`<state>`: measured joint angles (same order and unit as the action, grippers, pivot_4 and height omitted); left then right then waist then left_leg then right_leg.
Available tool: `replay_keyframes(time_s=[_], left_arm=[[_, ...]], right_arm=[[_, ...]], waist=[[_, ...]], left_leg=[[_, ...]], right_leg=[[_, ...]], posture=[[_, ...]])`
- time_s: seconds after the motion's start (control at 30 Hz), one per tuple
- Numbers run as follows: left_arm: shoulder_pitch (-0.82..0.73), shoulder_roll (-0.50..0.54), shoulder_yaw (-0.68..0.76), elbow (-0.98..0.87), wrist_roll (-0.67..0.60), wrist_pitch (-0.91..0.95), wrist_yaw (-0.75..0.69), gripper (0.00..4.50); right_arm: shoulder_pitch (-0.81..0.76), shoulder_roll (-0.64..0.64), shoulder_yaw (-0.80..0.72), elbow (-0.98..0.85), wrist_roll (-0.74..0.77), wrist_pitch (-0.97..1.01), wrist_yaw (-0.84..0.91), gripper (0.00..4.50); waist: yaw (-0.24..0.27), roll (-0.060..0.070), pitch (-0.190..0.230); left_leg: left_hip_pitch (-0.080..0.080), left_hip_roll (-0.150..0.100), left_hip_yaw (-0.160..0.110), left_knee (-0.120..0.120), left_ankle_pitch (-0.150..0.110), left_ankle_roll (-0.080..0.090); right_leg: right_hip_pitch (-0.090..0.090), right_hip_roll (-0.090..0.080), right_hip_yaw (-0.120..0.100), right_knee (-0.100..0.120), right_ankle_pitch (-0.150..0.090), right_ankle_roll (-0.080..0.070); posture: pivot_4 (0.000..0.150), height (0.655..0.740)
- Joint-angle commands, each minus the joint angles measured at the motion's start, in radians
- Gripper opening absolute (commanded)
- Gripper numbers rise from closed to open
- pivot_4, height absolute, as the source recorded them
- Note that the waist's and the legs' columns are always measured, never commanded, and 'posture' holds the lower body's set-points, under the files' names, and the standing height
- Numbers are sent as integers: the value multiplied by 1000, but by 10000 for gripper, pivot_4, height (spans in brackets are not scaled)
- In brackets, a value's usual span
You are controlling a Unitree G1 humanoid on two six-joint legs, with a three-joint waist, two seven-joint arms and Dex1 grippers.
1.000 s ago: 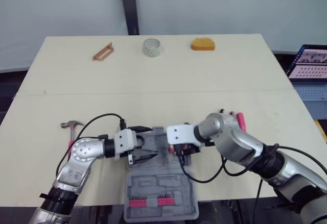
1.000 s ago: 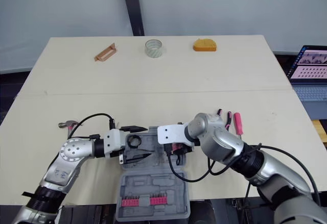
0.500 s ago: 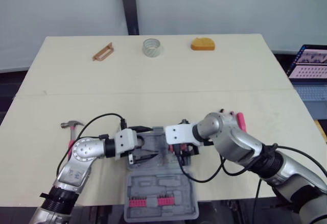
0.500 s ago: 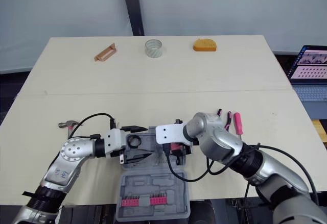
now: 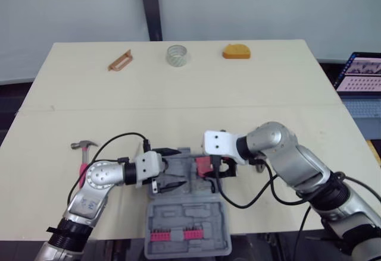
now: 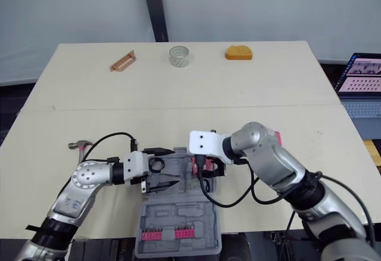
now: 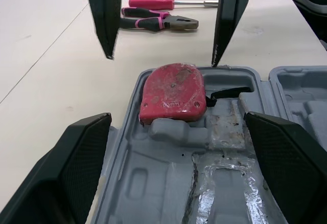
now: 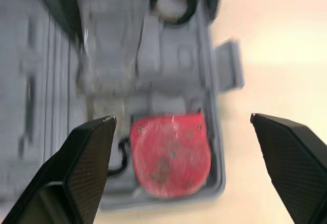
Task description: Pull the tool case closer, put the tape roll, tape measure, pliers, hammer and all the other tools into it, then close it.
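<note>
tool case [image 5: 187,216] open on bench [image 5: 178,94]. red tape measure [image 7: 172,93] lies in a corner pocket; pink bits [image 5: 172,235] in near half. left gripper [image 5: 174,167], right gripper [image 8: 181,117] both spread.

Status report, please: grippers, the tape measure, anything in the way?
Left gripper open at tool case edge; right gripper open over the tape measure. Tape measure seated in case. Pliers, hammer, tape roll out on the table.
</note>
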<state>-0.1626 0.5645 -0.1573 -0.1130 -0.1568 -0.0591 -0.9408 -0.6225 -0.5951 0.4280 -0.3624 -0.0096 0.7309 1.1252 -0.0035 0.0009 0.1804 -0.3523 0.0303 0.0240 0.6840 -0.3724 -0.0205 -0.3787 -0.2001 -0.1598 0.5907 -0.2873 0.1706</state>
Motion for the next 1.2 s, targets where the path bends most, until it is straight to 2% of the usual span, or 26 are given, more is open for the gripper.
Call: replay_keyframes(time_s=[0.03,0.07,0.27,0.37,0.47,0.5,0.83,1.2], left_arm=[[6,5,20,-42,-24,3,2,45000],[5,7,21,-41,-26,5,1,45000],[-1,8,19,-47,-27,17,0,45000],[-1,12,22,-49,-28,20,-3,45000],[1,16,23,-52,-28,24,-3,45000],[2,18,24,-52,-28,24,-3,45000],[0,14,21,-53,-25,28,0,45000],[0,19,25,-51,-24,25,-3,45000]], right_arm=[[53,-6,-74,20,77,-65,2,32425],[61,-1,-77,31,83,-82,-3,27333],[109,75,-121,103,171,-171,-28,27333],[138,76,-114,178,145,-265,-47,27333],[148,81,-122,221,150,-286,-61,18842],[148,77,-118,227,148,-301,-59,14782],[168,69,-118,263,162,-351,-50,14782],[195,77,-93,434,123,-463,-45,14782]], waist=[[3,0,0],[2,0,0],[-1,0,0],[1,0,0],[3,0,0],[1,0,0],[2,0,0],[0,0,0]], left_leg=[[0,0,0,0,0,0],[0,0,0,0,0,0],[0,0,0,0,0,0],[0,0,0,0,0,0],[0,0,0,0,0,0],[0,0,0,0,0,0],[0,0,0,0,0,0],[1,0,0,0,0,0]], right_leg=[[0,0,0,0,0,0],[0,0,0,0,0,0],[0,0,0,0,0,0],[0,0,0,0,0,0],[1,0,0,0,0,0],[1,0,0,0,0,0],[0,0,0,0,0,0],[0,0,0,0,0,0]], posture=[[1500,7400],[1500,7400],[1500,7400],[1500,7400],[1500,7400],[1500,7400],[1500,7400],[1500,7400]])
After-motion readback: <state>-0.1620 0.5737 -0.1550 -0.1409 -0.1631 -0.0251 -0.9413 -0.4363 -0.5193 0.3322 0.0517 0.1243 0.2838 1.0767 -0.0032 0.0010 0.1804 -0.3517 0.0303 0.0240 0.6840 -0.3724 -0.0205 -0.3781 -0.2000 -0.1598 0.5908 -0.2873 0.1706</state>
